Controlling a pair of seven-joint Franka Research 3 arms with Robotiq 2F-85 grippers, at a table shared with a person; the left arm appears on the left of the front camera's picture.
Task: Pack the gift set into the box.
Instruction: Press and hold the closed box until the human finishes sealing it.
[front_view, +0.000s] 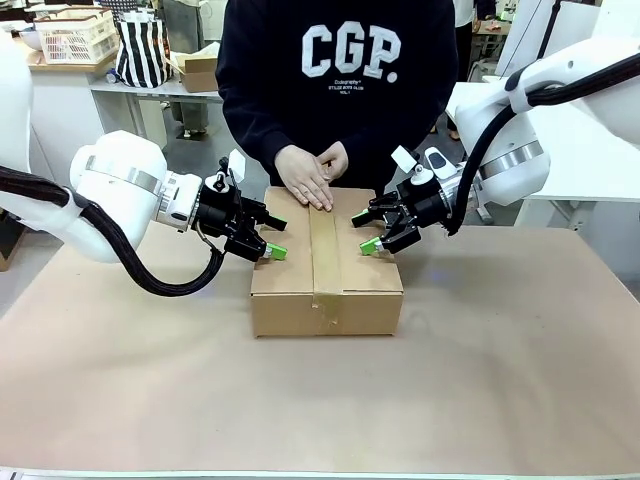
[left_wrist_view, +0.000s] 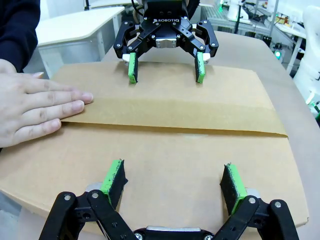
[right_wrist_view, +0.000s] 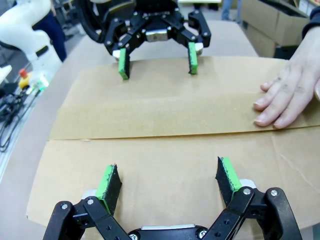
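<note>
The box (front_view: 326, 268) is plain brown corrugated cardboard, shallow and rectangular, flaps folded shut with a smooth tan tape strip down the middle seam. It sits at the middle of the table's far edge, its seam running from the robot toward the person. The person's hands (front_view: 312, 176) press flat on its far edge. The left gripper (front_view: 272, 238) and right gripper (front_view: 366, 232) hover over opposite sides of the top, jaws spread wide, green pads holding nothing. The table (front_view: 500, 380) is covered in matte tan paper; white benches and baskets stand behind.
</note>
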